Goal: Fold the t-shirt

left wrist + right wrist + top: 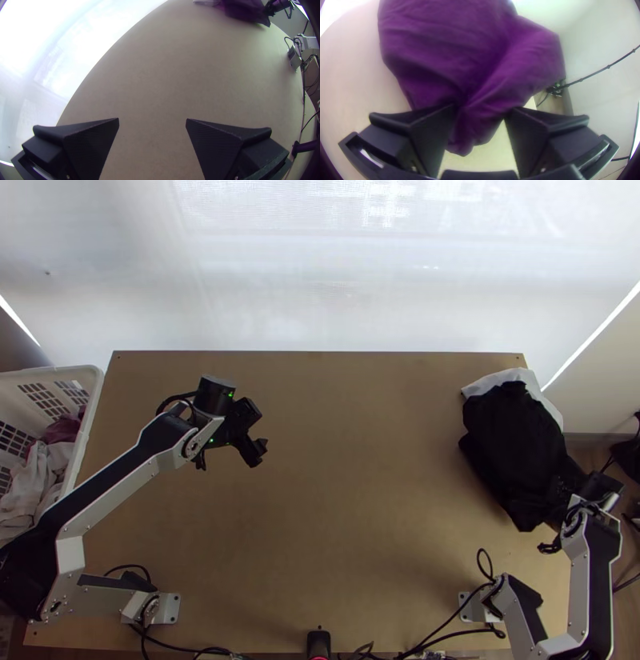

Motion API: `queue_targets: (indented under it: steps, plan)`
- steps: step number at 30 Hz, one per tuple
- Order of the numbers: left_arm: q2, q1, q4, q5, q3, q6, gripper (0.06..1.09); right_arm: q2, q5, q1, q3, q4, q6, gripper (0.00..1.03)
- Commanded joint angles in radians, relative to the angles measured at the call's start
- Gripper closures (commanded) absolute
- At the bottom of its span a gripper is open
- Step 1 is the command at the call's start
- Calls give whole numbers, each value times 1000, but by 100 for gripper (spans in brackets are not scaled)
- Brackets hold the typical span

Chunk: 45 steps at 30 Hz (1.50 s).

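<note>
Top view: the left gripper (253,433) is over the light wooden table (360,460), well apart from the black, loosely bunched cloth t-shirt (512,440). The left arm (104,480) extends from its base up the picture and across, its wrist bent at the far end. The right gripper (563,490) is at the near side of the t-shirt, by the table's side edge. The right arm (594,572) is bent at the elbow, its forearm running up the picture toward the wrist. A pale grey-white piece of cloth (490,382) shows from under the t-shirt, on the side away from the right gripper. A white plastic basket (90,390) with slotted walls stands beside the table, on the left gripper's outer side, with cloths (44,472) in it.

Left wrist view: the left gripper (152,121) has its two wide black fingers spread well apart, bare tabletop behind the gap and nothing held. The t-shirt lies well beyond them, beside the right gripper.

Right wrist view: the right gripper (480,113) has its fingers apart, a tapering, creased end of the t-shirt between them. No firm pinch is seen; whether either finger touches the fabric cannot be told. The wider part of the t-shirt spreads out in front of the fingers, rumpled and not flat
</note>
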Motion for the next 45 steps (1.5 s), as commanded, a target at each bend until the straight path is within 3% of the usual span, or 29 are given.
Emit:
queue_targets:
  steps: [1, 6, 14, 16, 26, 33, 37, 45]
  plan:
    - [-13, -5, 5, -6, -17, -5, 11, 29, -7, 3, -65, 35, -48, 4]
    - [-25, -5, 8, -11, -15, -5, 11, -22, -16, 0, -42, 17, -54, 4]
    - [-74, 3, 8, -25, -11, -8, 11, -238, -32, -35, 171, -184, -66, 5]
    - [-94, 1, 38, -78, -18, -18, 11, -288, -33, -23, 227, -202, -63, 5]
    - [-254, 58, 172, -221, -51, -129, 11, -290, -32, 216, 421, -190, 90, 5]
    - [-418, 78, 221, -255, -132, -278, 11, -288, -26, 339, 374, -17, 108, 5]
    - [-492, 115, 218, -253, -184, -291, 11, -285, -22, 474, 337, 25, 110, 5]
    - [-694, 138, 232, -268, -302, -291, 11, -348, 197, 767, 214, 172, 78, 5]
